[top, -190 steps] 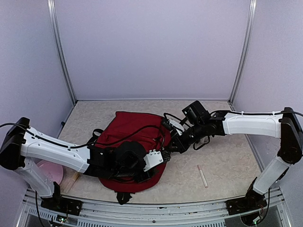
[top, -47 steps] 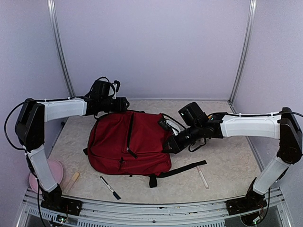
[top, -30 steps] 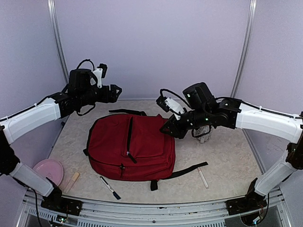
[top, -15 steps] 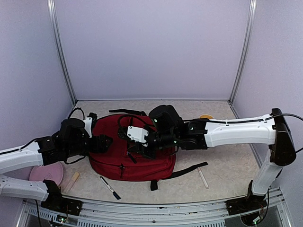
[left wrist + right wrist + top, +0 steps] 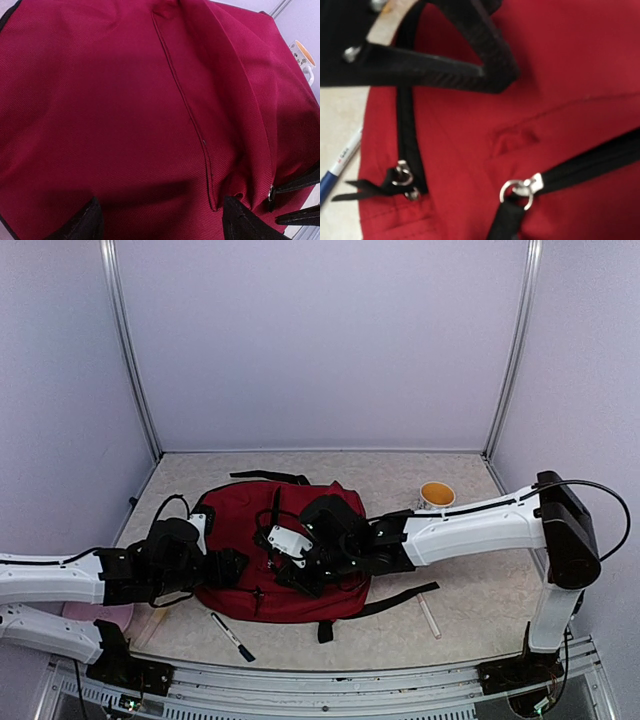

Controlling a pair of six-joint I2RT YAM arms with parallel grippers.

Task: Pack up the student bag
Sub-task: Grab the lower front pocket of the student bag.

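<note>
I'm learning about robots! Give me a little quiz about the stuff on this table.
1. True or false: the pen lies on the table, outside the student bag.
2. What stands near the far right corner? A: a cup. B: a shoe. C: a ball.
3. Fill in: the bag is dark ___ with black zippers.

Key: 1 true. 2 A. 3 red.

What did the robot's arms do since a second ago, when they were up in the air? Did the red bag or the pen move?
Both arms came down onto the student bag. The left pincer dropped from high at the back to the bag's left side and is open. The right pincer swung down and leftward over the bag's front, near the zippers; whether it grips anything is unclear. The bag, the pen and the tube stayed put.
</note>
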